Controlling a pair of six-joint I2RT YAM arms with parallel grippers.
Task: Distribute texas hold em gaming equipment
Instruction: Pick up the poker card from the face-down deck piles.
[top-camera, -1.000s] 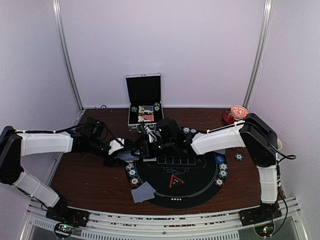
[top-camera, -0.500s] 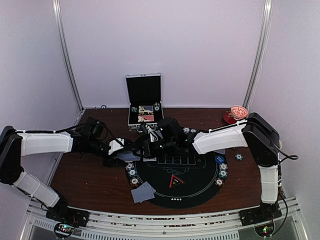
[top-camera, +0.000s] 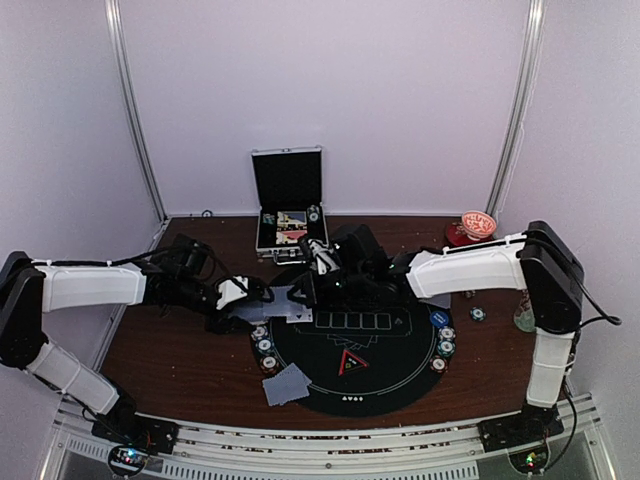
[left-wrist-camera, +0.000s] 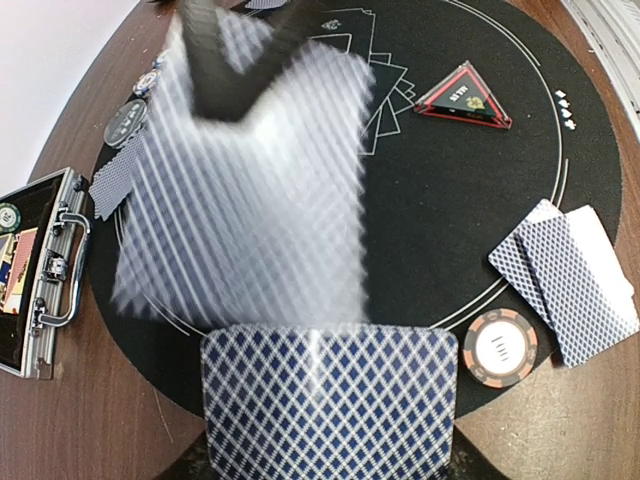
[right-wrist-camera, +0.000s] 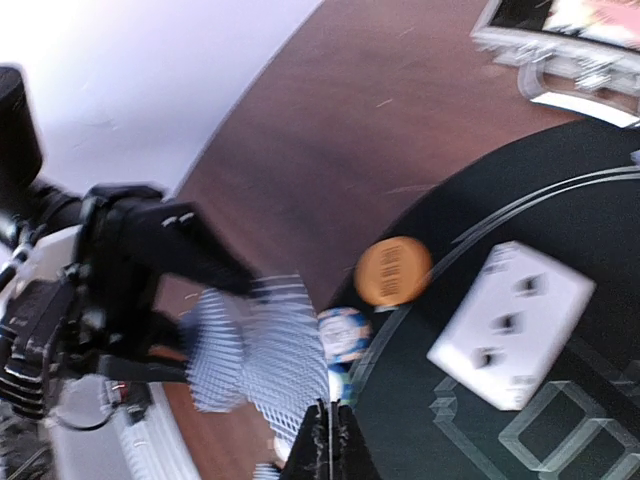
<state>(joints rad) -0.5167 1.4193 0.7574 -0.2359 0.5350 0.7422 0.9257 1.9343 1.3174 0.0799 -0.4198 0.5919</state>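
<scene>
Over the last second the right claw (right-wrist-camera: 329, 422) has clenched on one card (left-wrist-camera: 250, 190) and drawn back toward the right of the top view. That peels the card off the deck (left-wrist-camera: 330, 400), which stays grasped in the left claw (top-camera: 243, 300) at the upper-left edge of the mat (left-wrist-camera: 470, 200), so another deal looks ready, away from the loose cards (top-camera: 287, 384) at the mat's lower left. Both arms reach low toward the middle of the surface (top-camera: 180, 350), the left forearm level, the right stretched across with its elbow swung outward.

Smooth cards (left-wrist-camera: 330, 400), matt black mat (left-wrist-camera: 450, 200), metal case (left-wrist-camera: 40, 345), wooden table (left-wrist-camera: 80, 430)
</scene>
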